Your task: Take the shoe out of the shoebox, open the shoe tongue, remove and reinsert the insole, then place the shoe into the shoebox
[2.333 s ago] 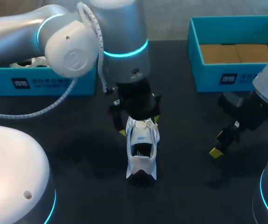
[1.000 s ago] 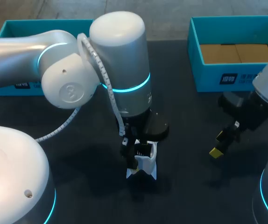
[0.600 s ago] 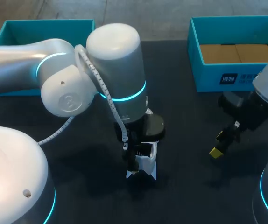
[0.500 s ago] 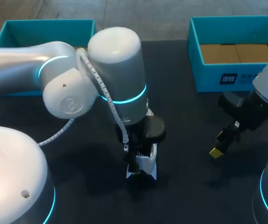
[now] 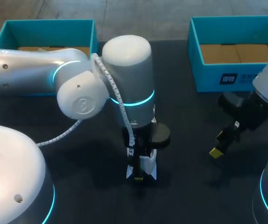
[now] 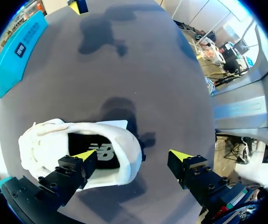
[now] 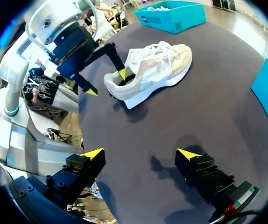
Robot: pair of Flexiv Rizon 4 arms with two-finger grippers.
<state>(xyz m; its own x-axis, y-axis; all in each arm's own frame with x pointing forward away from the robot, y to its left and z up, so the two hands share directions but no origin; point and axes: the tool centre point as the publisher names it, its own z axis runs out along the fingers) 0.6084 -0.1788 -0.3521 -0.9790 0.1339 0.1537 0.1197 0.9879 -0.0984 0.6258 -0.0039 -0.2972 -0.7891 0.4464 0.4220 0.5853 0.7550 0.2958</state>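
The white shoe [image 5: 148, 164] stands on the dark table, mostly hidden under my left arm in the head view. In the left wrist view the white shoe [image 6: 45, 144] shows its black insole [image 6: 103, 154]. My left gripper [image 6: 133, 156] is open at the heel: one finger [image 6: 73, 170] sits in the shoe's opening over the insole, the other [image 6: 194, 172] stands outside past the heel. My right gripper [image 7: 139, 153] hangs open and empty over bare table, well away from the shoe [image 7: 152, 70], and appears in the head view as the right gripper [image 5: 220, 143].
A teal shoebox [image 5: 208, 79] with brown cardboard inside stands at the back right. A second teal box [image 5: 50, 22] stands at the back left behind my left arm.
My left arm has shifted right and toward the shoe's heel, now covering more of the shoe. The right arm has not moved.
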